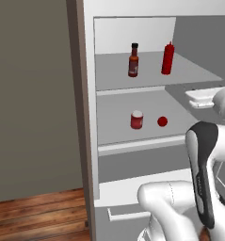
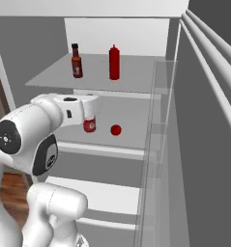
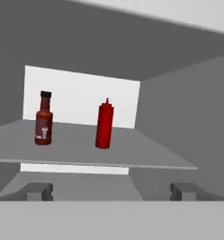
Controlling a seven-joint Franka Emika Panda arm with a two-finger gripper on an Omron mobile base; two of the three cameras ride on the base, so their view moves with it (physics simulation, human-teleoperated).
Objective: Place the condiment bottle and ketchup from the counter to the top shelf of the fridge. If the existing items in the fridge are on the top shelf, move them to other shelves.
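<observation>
Stood upright on top shelf (image 3: 146,157): sauce bottle (image 3: 43,118), ketchup (image 3: 104,124) at its three o'clock; gripper (image 3: 111,191) spread wide, empty.

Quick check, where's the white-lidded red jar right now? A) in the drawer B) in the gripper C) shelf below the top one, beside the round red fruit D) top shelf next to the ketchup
C: the jar stands on the second shelf beside the red fruit.

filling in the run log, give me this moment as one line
condiment bottle: upright, top shelf | ketchup: upright beside it | jar and red fruit: shelf below | gripper: open, empty
</observation>
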